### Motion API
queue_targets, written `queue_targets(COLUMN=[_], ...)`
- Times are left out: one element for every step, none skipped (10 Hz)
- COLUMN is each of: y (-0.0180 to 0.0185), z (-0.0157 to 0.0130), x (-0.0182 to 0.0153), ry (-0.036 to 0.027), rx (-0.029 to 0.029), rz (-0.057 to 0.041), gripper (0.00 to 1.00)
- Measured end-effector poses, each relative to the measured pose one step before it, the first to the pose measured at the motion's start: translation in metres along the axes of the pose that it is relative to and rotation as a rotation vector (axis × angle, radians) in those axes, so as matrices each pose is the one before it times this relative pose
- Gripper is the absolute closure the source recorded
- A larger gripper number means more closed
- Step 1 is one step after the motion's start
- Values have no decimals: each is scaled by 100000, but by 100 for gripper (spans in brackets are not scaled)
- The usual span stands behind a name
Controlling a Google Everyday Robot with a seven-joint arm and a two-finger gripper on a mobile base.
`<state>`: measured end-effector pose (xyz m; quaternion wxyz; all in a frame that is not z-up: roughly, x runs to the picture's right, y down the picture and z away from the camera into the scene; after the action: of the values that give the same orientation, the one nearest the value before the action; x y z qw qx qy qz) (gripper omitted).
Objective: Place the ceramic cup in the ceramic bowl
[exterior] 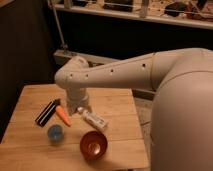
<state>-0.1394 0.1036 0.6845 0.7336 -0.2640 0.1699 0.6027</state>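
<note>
The small light-blue ceramic cup (pixel 55 133) stands upright on the wooden table (pixel 30 97), near its front left. The reddish-brown ceramic bowl (pixel 93 145) sits to the cup's right, near the front edge, and looks empty. My gripper (pixel 80 107) hangs from the white arm (pixel 125 72) over the middle of the table. It is behind the cup and the bowl, above and to the right of the cup, and touches neither. The arm's wrist is just above the gripper.
An orange carrot-like piece (pixel 63 116) and a flat dark piece (pixel 45 113) lie behind the cup. A white bottle (pixel 94 120) lies on its side just behind the bowl. A dark shelf and railing (pixel 125 15) stand behind the table.
</note>
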Motion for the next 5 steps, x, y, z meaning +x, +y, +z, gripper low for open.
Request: queue_targets(y=[809, 651, 656, 657, 556], z=[-51, -27, 44, 91, 224], x=[272, 239, 236, 238, 120], ry=[-1337, -857, -507, -191, 37], rx=[-187, -335, -599, -862, -1141], rz=[-2933, -2067, -1692, -1483, -1328], gripper=[35, 35, 35, 35, 35])
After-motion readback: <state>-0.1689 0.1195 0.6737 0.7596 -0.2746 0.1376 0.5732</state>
